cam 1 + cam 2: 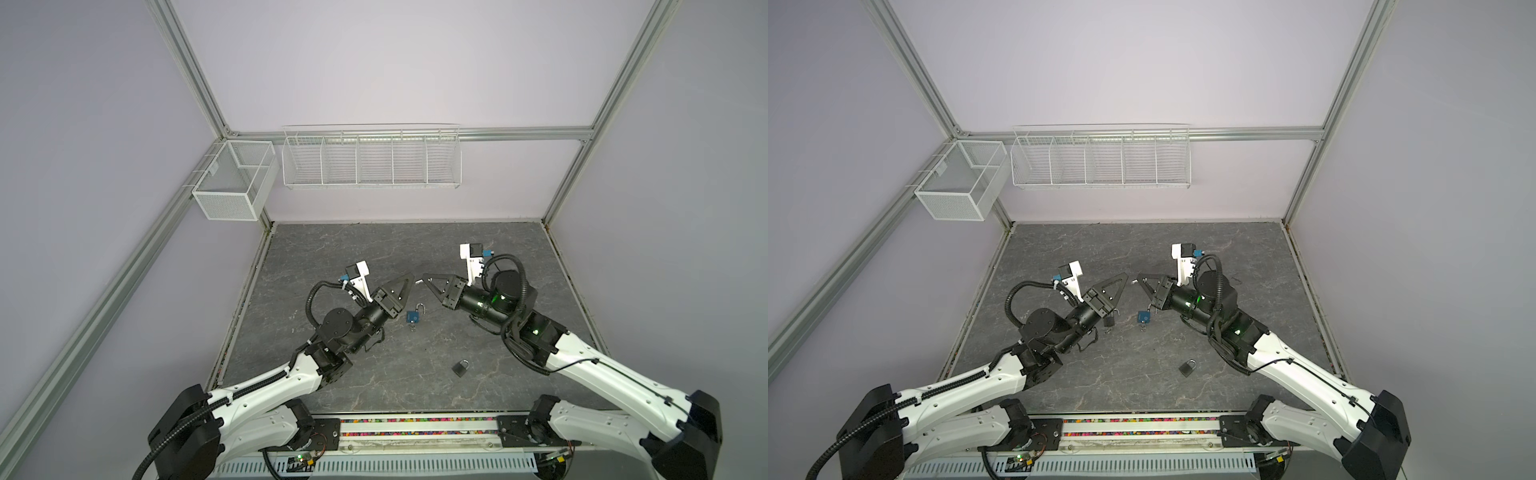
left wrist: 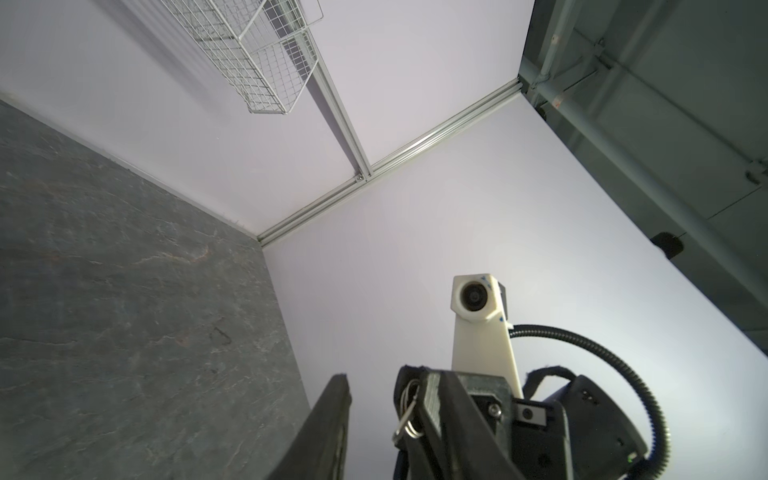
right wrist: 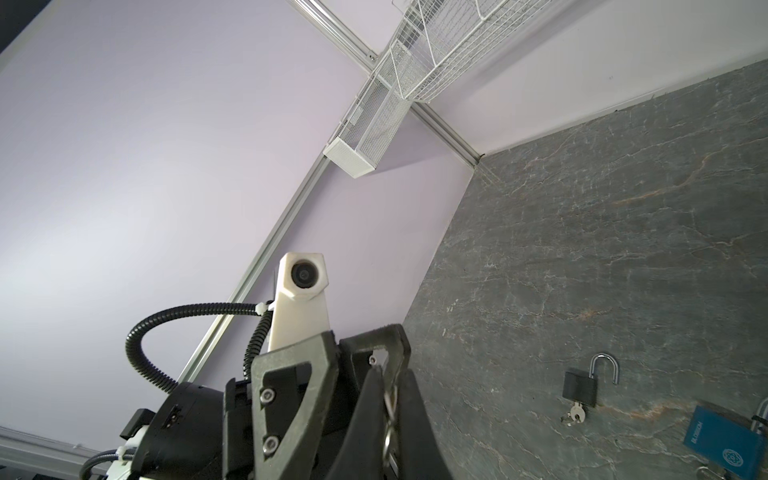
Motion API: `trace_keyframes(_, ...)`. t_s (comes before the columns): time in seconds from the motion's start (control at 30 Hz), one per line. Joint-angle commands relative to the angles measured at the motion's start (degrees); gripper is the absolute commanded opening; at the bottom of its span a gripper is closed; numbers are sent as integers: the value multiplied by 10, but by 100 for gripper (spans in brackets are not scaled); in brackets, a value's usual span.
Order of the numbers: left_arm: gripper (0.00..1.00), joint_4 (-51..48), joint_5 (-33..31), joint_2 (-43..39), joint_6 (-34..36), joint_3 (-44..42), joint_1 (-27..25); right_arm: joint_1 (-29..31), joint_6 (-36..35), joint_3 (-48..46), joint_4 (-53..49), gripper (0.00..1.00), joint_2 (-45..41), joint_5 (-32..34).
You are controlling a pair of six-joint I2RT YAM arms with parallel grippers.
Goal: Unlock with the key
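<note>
A matt, grey stone-look table (image 1: 374, 249) bears a padlock (image 1: 412, 317) with a smooth blue body and a bright metal shackle. A second, black padlock (image 1: 460, 368) is matt. The key ring (image 2: 408, 424) is shiny metal wire, the baskets (image 1: 370, 166) white-coated wire and mesh. The rails (image 1: 519, 134) are brushed aluminium, the arm shells (image 1: 266, 386) glossy white plastic.

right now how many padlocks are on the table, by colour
blue padlock: 1
black: 2, the open black padlock and the front black padlock
total: 3
</note>
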Motion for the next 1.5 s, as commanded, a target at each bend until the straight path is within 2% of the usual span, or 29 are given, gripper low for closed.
trace_keyframes(0.0,34,34,-7,12,-36,22,-3,10,19,-12,41,7,-2,11)
trace_keyframes(0.23,32,58,5,36,-46,30,-8,15,19,-8,38,7,8,14)
trace_keyframes(0.5,19,83,9,47,-46,27,-12,20,20,-19,43,7,9,36)
trace_keyframes(0.73,18,92,9,60,-61,28,-15,23,14,-32,66,7,2,60)
trace_keyframes(0.93,13,102,7,74,-69,30,-17,27,12,-41,87,7,2,64)
trace_keyframes(1.03,1,100,0,71,-67,27,-17,27,6,-44,82,7,-4,72)
trace_keyframes(1.13,0,81,-11,66,-63,27,-17,27,-2,-46,72,8,-8,71)
trace_keyframes(1.17,0,80,-18,64,-59,26,-17,27,-8,-46,69,11,-10,70)
trace_keyframes(1.27,0,49,-17,39,-40,23,-5,21,-34,-44,27,29,-35,71)
trace_keyframes(1.37,0,-139,54,4,20,82,27,-12,-78,-45,-18,47,-70,26)
trace_keyframes(1.4,0,-220,79,-4,54,112,35,-32,-98,-42,-28,56,-75,-19)
trace_keyframes(1.47,0,-335,115,-11,112,159,44,-68,-137,-27,-67,64,-74,-111)
